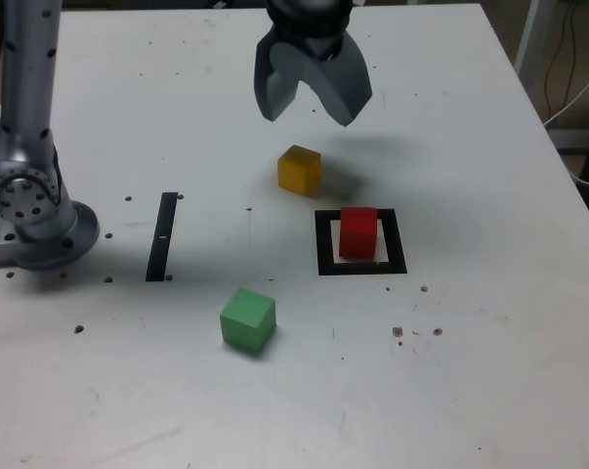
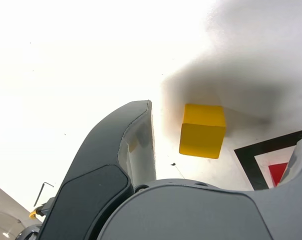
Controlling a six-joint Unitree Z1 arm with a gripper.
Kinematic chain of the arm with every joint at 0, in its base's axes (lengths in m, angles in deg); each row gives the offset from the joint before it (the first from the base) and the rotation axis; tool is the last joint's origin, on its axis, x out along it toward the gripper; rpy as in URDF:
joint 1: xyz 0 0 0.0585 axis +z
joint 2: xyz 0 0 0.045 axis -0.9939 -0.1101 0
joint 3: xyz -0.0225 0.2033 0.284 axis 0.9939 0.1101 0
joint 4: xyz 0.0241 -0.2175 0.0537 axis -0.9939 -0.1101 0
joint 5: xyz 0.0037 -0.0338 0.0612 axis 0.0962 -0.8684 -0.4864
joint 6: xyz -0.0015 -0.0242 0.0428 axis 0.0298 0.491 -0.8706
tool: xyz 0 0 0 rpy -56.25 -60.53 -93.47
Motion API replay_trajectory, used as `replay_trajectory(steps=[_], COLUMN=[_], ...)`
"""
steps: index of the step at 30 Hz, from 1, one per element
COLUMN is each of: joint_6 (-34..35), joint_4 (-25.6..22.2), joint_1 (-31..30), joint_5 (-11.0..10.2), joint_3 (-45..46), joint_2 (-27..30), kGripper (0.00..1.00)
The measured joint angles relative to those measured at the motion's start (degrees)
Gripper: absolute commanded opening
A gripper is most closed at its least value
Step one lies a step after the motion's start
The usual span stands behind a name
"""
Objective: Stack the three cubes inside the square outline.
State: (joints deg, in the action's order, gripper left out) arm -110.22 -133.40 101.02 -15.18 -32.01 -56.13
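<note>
Exterior view: two fingers spread wide, holding nothing, hang above one yellow cube. One red cube stands inside the square outline; one green cube sits nearer the tabletop's front edge.

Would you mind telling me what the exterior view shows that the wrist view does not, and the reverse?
Only the exterior view shows the green cube, the narrow black strip and the arm's base. Only the wrist view shows the inner face of a gripper finger close up. Both show the yellow cube, the red cube inside the square outline, and the open gripper above the table.
</note>
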Motion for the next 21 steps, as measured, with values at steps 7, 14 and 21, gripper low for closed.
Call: replay_trajectory(steps=[7, 14, 21], joint_6=[0.00, 0.46, 1.77], joint_4=[0.90, 4.55, 7.13], joint_1=[0.00, -0.27, -1.61], joint_5=[-0.02, -0.02, 0.12], joint_3=[1.73, 5.22, 7.94], joint_2=[0.00, -1.45, -2.53], kGripper=[0.99, 0.99, 0.98])
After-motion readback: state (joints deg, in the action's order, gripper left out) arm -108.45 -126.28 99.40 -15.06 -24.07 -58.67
